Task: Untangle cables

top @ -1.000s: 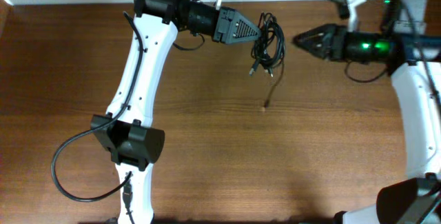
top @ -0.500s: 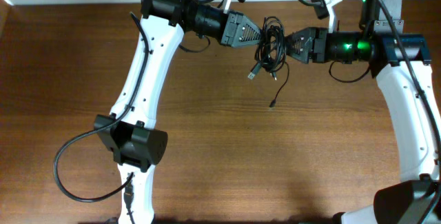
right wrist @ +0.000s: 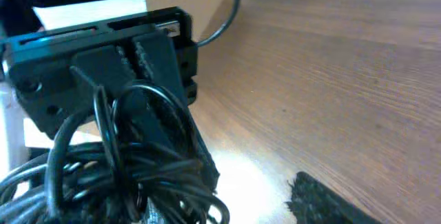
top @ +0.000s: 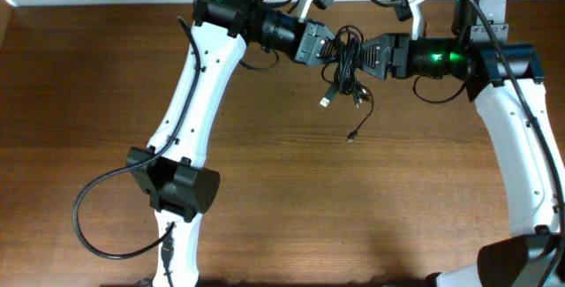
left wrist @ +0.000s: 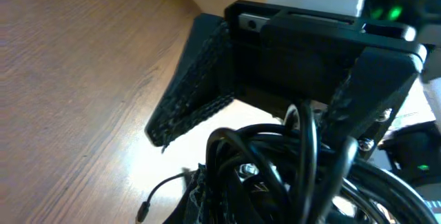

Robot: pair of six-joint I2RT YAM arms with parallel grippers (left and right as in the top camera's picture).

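Note:
The cables (top: 346,56) are a bunch of thin black cords held in the air over the back of the table. Grey plug ends (top: 325,101) and one long tail (top: 351,136) hang down from them. My left gripper (top: 333,49) is shut on the left side of the bunch. My right gripper (top: 369,57) is open, with its fingers right at the bunch's right side. In the left wrist view the cables (left wrist: 289,162) fill the front, with the right gripper (left wrist: 310,52) behind them. In the right wrist view the cables (right wrist: 131,176) sit left of one finger (right wrist: 324,196).
The brown wooden table (top: 265,190) lies below. The left arm's base (top: 177,185) and its thick black cable loop (top: 84,225) are at the front left. The right arm (top: 521,146) runs down the right edge.
My right gripper has moved left across the gap and now reaches the bunch. My left gripper has shifted a little right with the cables.

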